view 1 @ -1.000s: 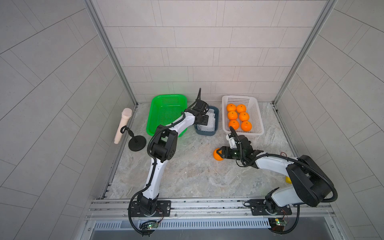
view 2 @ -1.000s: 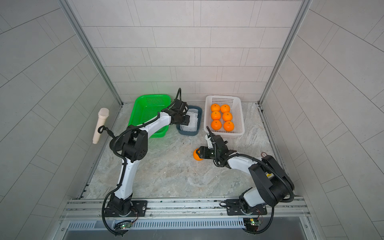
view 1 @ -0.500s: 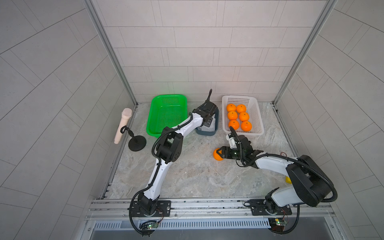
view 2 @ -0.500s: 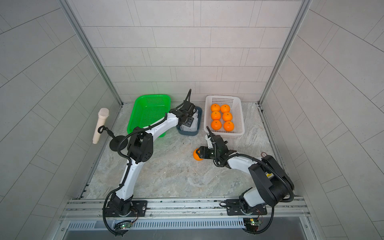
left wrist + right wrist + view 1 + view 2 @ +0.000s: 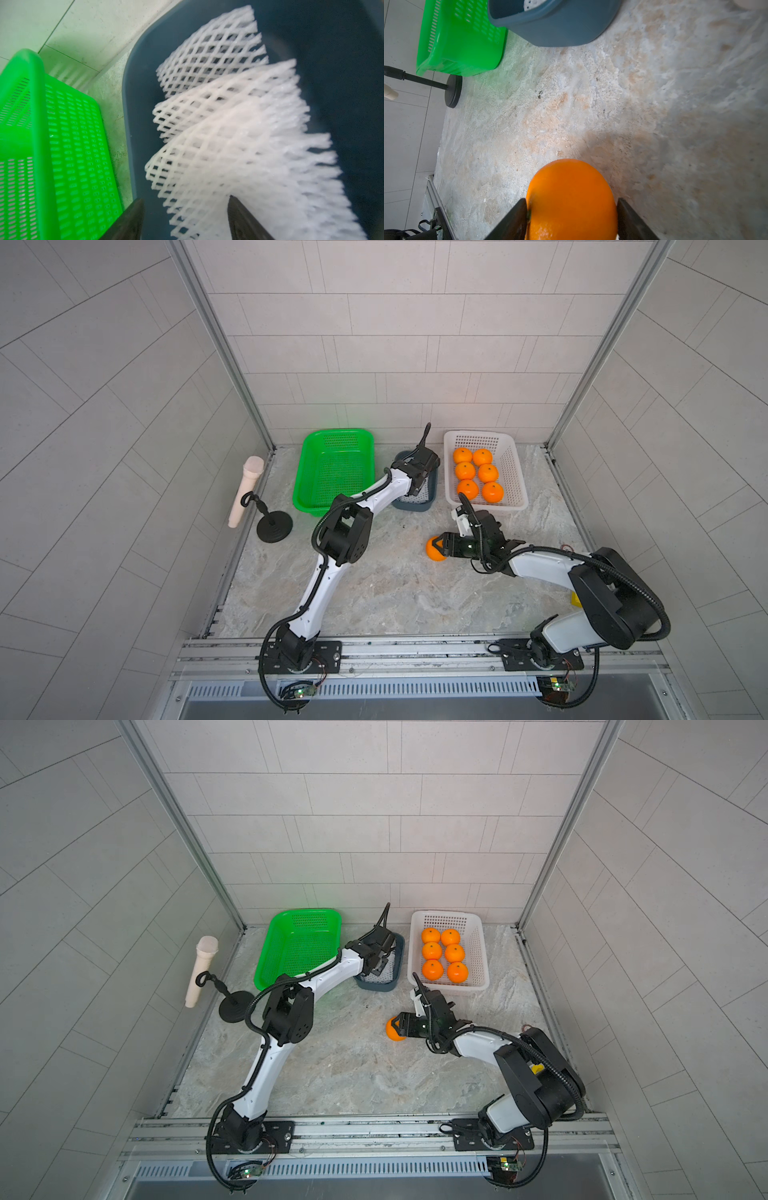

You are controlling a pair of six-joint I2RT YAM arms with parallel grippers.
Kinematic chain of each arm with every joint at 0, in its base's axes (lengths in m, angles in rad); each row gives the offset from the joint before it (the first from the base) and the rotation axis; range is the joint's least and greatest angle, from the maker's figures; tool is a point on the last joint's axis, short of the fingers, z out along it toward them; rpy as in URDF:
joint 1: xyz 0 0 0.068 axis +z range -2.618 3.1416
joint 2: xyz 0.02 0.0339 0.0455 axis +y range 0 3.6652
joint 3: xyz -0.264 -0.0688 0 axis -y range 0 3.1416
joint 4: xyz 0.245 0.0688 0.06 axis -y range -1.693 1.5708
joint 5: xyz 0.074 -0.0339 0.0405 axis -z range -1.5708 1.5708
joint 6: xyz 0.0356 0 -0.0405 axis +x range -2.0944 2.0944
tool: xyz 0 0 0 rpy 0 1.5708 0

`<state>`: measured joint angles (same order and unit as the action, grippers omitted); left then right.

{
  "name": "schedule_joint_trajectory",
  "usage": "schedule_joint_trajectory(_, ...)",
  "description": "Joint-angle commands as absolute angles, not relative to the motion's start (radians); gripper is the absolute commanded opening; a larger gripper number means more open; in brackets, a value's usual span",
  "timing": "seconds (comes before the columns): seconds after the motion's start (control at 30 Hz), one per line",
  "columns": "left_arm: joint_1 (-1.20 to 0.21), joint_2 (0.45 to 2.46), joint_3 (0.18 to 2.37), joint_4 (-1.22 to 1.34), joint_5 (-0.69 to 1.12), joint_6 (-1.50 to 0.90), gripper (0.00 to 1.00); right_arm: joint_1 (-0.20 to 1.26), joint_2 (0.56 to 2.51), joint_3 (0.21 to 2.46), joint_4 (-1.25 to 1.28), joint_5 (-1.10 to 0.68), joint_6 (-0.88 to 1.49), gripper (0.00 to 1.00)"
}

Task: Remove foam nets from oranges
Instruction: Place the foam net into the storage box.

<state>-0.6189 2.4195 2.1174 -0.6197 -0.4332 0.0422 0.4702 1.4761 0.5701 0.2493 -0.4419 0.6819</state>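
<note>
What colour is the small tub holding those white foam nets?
Dark slate blue; the tub with the foam nets shows best in the left wrist view.

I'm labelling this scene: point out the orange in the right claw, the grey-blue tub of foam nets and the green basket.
held orange (image 5: 571, 197), right wrist view, middle of its peel.
grey-blue tub (image 5: 560, 27), right wrist view, its outer wall.
green basket (image 5: 332, 477), a top view, its perforated floor.
</note>
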Motion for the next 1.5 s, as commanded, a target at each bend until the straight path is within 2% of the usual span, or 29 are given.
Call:
schedule_joint_trajectory(0.0,-0.641,2.451,2.152,-0.591,-0.501,0.107,0.68,0.468,1.498,0.575,0.245,-0.433,0.690,0.68)
schedule_joint_trajectory(0.13,-0.666,2.463,2.145,-0.537,-0.569,0.151,0.68,0.467,1.512,0.580,0.250,-0.436,0.690,0.68)
schedule_joint_trajectory(0.33,-0.686,2.468,2.139,-0.491,-0.576,0.188,0.68,0.468,1.526,0.584,0.256,-0.439,0.692,0.68)
schedule_joint_trajectory(0.63,-0.676,2.504,2.166,-0.519,-0.440,0.199,0.68,0.467,1.538,0.584,0.263,-0.443,0.692,0.68)
schedule_joint_trajectory(1.1,-0.586,2.573,2.261,-0.627,-0.240,0.057,0.68,0.468,1.551,0.584,0.267,-0.443,0.693,0.68)
schedule_joint_trajectory(1.47,-0.555,2.690,2.431,-0.791,-0.224,0.007,0.68,0.467,1.575,0.588,0.287,-0.451,0.706,0.68)
